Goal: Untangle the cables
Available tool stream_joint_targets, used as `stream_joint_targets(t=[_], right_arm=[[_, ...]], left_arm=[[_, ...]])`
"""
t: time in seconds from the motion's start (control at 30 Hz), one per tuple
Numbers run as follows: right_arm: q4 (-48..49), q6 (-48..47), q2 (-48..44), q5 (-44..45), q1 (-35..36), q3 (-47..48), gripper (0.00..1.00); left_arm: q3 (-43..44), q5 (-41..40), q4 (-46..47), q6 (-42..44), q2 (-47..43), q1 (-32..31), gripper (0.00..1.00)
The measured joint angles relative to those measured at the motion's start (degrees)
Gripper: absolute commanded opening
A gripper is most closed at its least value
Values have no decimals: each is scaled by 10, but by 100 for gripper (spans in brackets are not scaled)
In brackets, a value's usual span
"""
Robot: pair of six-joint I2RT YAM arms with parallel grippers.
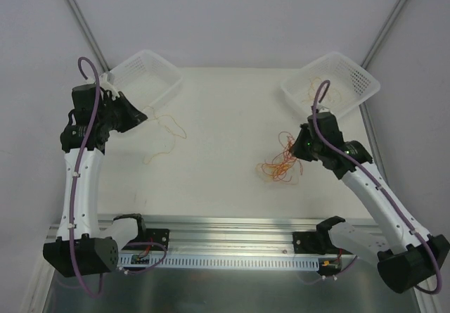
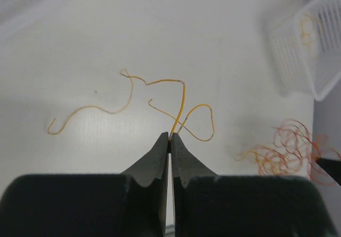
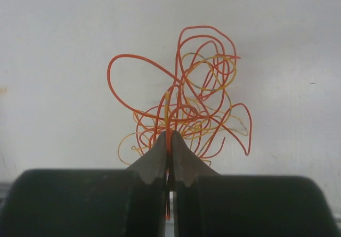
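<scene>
Left claw (image 2: 169, 137): tips pressed together, pinching a lone yellow wire (image 2: 168, 80) partway along. Rest of that wire trailing loose over the table (image 1: 225, 102), near left basket (image 1: 163, 65), well apart from the clump.

Right claw (image 3: 169, 137): tips together too, clamped on a red strand (image 3: 169, 128) at near edge of the clump (image 3: 197, 98). Clump of red and yellow loops hanging mid-right over table, from right claw. A few more wires (image 1: 330, 95) lying in right basket (image 1: 355, 68).

Judged stage: one wire separated, next strand gripped, not yet pulled out.

Risks from here:
- Could drag whole clump instead of one strand if pulled fast; red loops threaded through yellow ones.
- Could cinch a knot tighter with a straight pull; safer to lift slowly.
- May slip out of either pinch; hair-thin wire, held only at the very tips.
- Possibly more than one strand in right pinch; can't tell, yellow crossing right at the tips.
- Could snag yellow wire's curly tail on left basket rim, or leave it hanging outside.
- Could swing clump sideways with right arm, since it hangs from that claw.
</scene>
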Motion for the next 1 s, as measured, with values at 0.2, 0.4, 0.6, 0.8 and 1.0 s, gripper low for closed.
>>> stream_joint_targets(t=[0.2,0.4,0.6,0.8,1.0], right_arm=[[61,9,78,-28,124,-21,43],[81,-22,120,-37,186,6,71],[150,-83,115,-83,229,35,79],[229,-128,130,-151,271,39,82],[288,-149,193,-191,298,52,82]], left_arm=[[17,118,2,49,-20,-79,0],[19,206,5,108,-54,-141,0],[19,273,5,145,-78,-161,0],[19,316,5,164,-96,-168,0],[19,353,5,172,-100,-169,0]])
